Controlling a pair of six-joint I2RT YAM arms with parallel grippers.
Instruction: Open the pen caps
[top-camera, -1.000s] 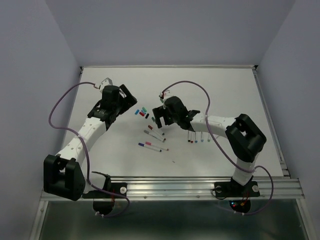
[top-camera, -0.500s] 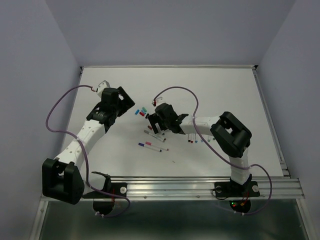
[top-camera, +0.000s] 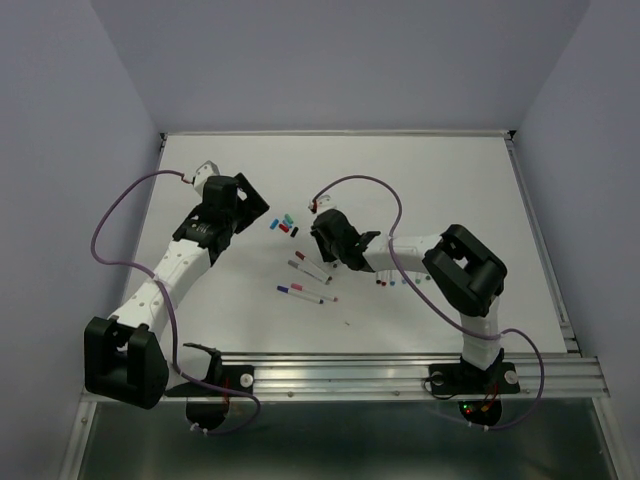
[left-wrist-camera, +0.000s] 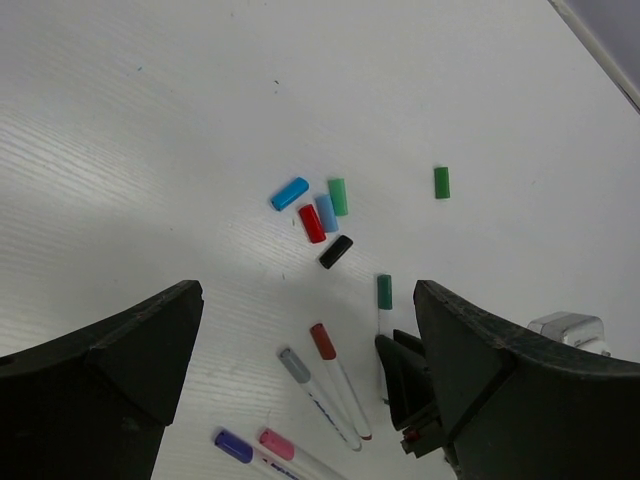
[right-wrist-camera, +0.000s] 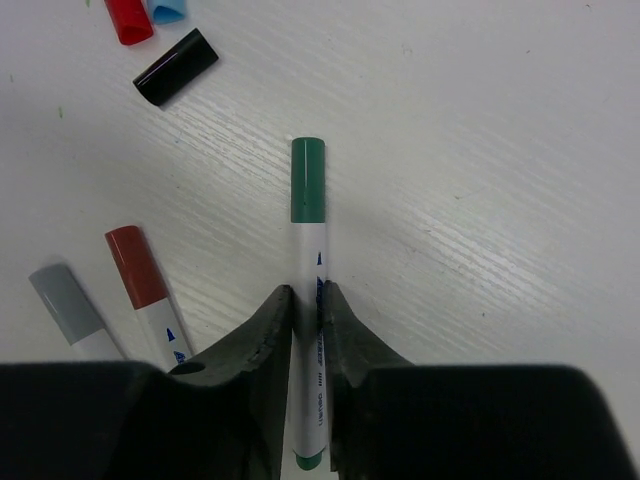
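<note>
Now right gripper (right-wrist-camera: 307, 300) tight on pen (right-wrist-camera: 307, 240)

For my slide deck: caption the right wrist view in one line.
Right tool pinches a green-capped pen by its white barrel; loose black cap lies beyond.

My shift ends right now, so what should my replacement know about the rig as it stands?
Grippers: left gripper open, hovering by the loose caps, holding nothing; right gripper shut on the barrel of the green-capped pen, cap on.
Done: six caps off, five clustered, one green cap apart.
Left: the held pen, plus the red-capped pen, grey-capped pen, purple-capped pen and pink-capped pen.
</note>
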